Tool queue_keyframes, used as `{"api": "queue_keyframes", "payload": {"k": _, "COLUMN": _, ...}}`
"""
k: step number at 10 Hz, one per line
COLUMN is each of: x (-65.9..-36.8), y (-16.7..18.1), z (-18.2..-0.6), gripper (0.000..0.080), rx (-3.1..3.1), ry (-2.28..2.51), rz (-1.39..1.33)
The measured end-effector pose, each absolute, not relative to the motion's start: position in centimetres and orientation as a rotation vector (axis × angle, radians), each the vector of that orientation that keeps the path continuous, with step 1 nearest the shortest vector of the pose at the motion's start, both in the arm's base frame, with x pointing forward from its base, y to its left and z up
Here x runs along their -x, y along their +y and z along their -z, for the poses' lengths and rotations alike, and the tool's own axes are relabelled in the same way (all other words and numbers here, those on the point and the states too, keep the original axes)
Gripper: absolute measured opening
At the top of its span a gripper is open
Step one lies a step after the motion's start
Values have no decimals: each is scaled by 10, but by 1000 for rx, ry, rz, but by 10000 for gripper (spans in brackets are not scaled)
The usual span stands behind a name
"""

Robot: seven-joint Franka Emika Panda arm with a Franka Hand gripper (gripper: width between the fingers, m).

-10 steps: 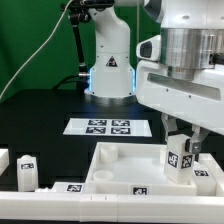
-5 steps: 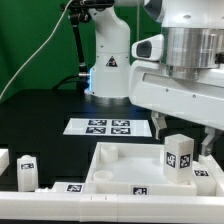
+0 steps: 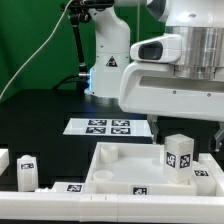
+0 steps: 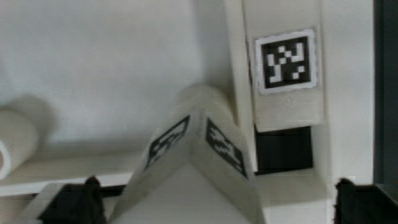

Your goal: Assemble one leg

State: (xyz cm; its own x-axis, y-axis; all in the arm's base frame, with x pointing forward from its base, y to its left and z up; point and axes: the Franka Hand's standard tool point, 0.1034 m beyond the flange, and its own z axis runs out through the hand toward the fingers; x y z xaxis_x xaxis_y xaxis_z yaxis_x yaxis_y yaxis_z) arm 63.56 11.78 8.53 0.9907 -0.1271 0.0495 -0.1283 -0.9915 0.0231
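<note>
A leg (image 3: pixel 178 155), a small white post with tags on its faces, stands upright in the white square panel (image 3: pixel 115 160) near the corner at the exterior view's right. My gripper (image 3: pixel 187 130) hangs just above it, open, with a finger on each side and not touching it. In the wrist view the leg (image 4: pixel 199 165) stands between the two dark fingertips (image 4: pixel 71 200), and the gripper (image 4: pixel 217 205) is empty. Two more legs (image 3: pixel 27 172) lie on the table at the exterior view's left.
The marker board (image 3: pixel 105 126) lies behind the panel. The arm's white base (image 3: pixel 108 65) stands at the back. A white strip with a tag (image 4: pixel 285 60) runs beside the leg in the wrist view. The panel's front edge carries tags (image 3: pixel 140 190).
The gripper has opened. The leg stays standing upright in the panel.
</note>
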Motion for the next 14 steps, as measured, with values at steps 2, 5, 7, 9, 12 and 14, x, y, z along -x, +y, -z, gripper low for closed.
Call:
{"api": "queue_keyframes", "payload": {"k": 2, "x": -637, "y": 117, "z": -85, "gripper": 649, "rx": -3094, "ry": 130, "rz": -86}}
{"api": "queue_keyframes", "payload": {"k": 5, "x": -638, "y": 109, "z": -85, "gripper": 649, "rx": -3045, "ry": 513, "rz": -81}}
{"api": "queue_keyframes", "payload": {"k": 7, "x": -639, "y": 109, "z": -85, "gripper": 618, "rx": -3020, "ry": 600, "rz": -79}}
{"api": "queue_keyframes", "payload": {"k": 9, "x": -638, "y": 108, "z": -84, "gripper": 439, "rx": -3022, "ry": 588, "rz": -79}}
{"api": "queue_keyframes", "payload": {"k": 12, "x": -639, "y": 109, "z": -85, "gripper": 286, "rx": -3031, "ry": 544, "rz": -82}}
{"api": "queue_keyframes", "payload": {"k": 14, "x": -639, "y": 109, "z": -85, "gripper": 286, "rx": -3067, "ry": 337, "rz": -88}}
